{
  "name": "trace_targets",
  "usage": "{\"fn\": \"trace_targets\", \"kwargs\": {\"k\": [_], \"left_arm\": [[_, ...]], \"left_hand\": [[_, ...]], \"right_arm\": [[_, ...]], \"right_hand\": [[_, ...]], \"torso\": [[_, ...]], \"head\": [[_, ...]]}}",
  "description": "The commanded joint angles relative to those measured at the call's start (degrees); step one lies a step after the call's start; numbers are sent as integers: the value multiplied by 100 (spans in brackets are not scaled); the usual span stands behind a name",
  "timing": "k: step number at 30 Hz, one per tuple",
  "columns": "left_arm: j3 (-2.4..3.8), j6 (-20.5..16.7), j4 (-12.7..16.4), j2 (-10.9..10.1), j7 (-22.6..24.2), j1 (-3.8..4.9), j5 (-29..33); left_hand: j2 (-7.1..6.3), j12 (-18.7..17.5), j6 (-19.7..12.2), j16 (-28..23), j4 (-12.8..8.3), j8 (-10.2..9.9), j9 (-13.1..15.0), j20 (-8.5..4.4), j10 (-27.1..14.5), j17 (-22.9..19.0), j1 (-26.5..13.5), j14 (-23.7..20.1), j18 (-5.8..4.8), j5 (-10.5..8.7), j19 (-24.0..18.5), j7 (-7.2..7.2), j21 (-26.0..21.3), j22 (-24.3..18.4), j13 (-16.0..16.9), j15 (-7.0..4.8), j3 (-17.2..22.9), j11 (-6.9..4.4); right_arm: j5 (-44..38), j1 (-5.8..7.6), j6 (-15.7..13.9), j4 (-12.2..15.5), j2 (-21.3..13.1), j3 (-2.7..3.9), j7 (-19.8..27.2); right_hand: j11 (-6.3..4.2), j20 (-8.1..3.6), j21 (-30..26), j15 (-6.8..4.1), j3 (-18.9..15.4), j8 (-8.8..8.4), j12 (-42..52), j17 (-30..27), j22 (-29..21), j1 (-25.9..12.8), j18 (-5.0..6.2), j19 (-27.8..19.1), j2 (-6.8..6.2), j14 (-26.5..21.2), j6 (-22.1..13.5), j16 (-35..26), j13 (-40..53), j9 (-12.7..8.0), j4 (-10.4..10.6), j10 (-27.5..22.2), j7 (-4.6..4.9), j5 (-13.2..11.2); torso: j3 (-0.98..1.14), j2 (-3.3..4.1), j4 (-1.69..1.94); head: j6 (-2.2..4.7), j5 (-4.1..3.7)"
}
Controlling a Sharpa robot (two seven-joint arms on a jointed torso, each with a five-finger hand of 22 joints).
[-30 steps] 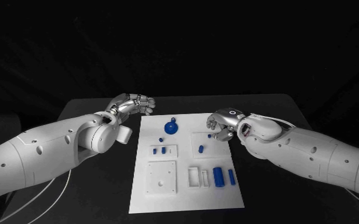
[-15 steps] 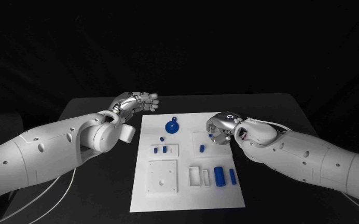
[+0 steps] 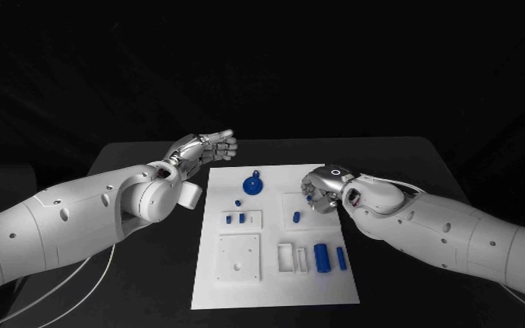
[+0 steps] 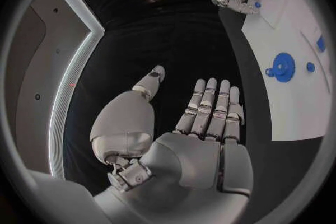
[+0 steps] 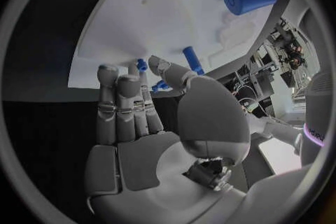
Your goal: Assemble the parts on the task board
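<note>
The task board (image 3: 274, 267) lies flat at the centre of the black counter (image 3: 416, 161), carrying the blue parts (image 3: 321, 258). The left hand (image 3: 205, 148) hovers beside the board's far left corner, fingers extended and close together, holding nothing. The right hand (image 3: 319, 188) reaches over the board's right edge, fingertips (image 5: 107, 74) close around a small blue peg (image 5: 142, 64); a firm grasp cannot be confirmed.

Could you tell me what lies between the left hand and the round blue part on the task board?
Nothing: in the head view, only bare black table and the board's white edge separate the left hand from the round blue part.
</note>
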Motion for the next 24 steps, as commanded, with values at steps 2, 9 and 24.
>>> {"fn": "trace_targets", "kwargs": {"k": [2, 9, 24], "left_arm": [[5, 112, 16, 15, 20, 11, -39], [4, 108, 22, 17, 34, 11, -39], [4, 132, 41, -4, 43, 12, -45]], "left_hand": [[7, -5, -41, 8, 45, -34, -10, 20, -6, 18, 11, 10, -42, -26, -18, 191, 10, 27, 7, 50, 1, 62], [12, -3, -47, 9, 43, -36, -10, 23, -4, 22, 22, 10, -41, -25, -16, 202, 12, 35, 8, 52, 6, 67], [26, -5, 5, 9, 7, 11, 12, 34, -4, 39, 80, 2, -37, -29, -11, 161, 9, 70, 8, 68, 10, 105]], "right_arm": [[-313, -47, 93, 0, 28, -42, -103], [-524, -73, 23, -25, 79, -85, -225], [-1098, -106, -134, -37, 165, -222, -565]], "right_hand": [[-21, -121, 77, -117, 73, 55, 61, -14, 137, 73, 355, 99, 31, -46, 114, 53, 81, 38, -20, 118, -40, -23], [-71, -127, 161, -164, 157, 107, 110, -41, 134, 65, 355, 92, 52, -63, 236, 109, 185, 90, -43, 245, -93, -32], [-128, -137, 373, -220, 346, 164, 153, -68, 144, 134, 355, 144, 9, -67, 432, 197, 331, 134, -74, 378, -174, -41]], "torso": [[2, -1, 5], [1, 2, 6], [-2, 2, 1]], "head": [[-17, -6], [-42, 3], [-97, -10]]}}
